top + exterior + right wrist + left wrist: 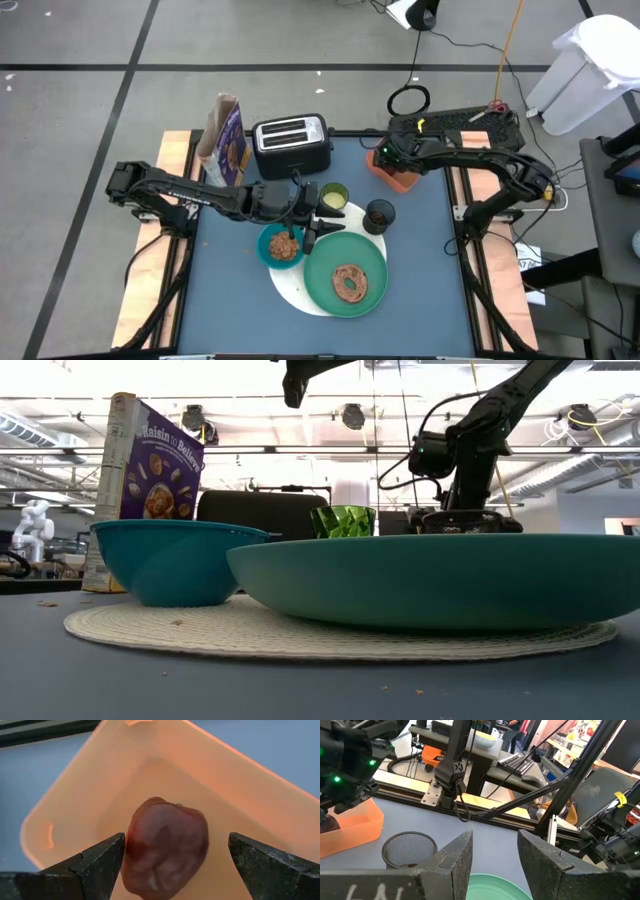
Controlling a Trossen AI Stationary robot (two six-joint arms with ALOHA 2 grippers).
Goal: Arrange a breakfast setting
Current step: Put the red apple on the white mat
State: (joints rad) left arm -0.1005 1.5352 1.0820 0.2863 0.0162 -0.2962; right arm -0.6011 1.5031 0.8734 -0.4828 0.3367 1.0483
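The green plate (372, 262) holds the brown bagel (350, 283) and lies on the white round disc (295, 292). The blue bowl (283, 245), filled with cereal, is also on the disc. The lime cup (333, 197) and the small black cup (379, 215) stand behind them. My left gripper (495, 837) is open and empty, hovering between the bowl and the plate (495, 887). My right gripper (175, 845) is open over the orange tray (75, 805). Its fingers stand on either side of the dark-red fruit (165, 847), which lies on the tray's floor. No spoon shows. My right gripper comes at the dark-red fruit from above, pointing down into the tray. One fingertip (112, 852) stands right at the fruit's side (131, 845), and I cannot tell whether it touches. The other fingertip is well clear of the fruit.
The silver toaster (291, 145) and a cereal box (225, 140) stand at the table's far edge. The orange tray (395, 175) is at the far right. Bare blue table lies on the near left and on the right.
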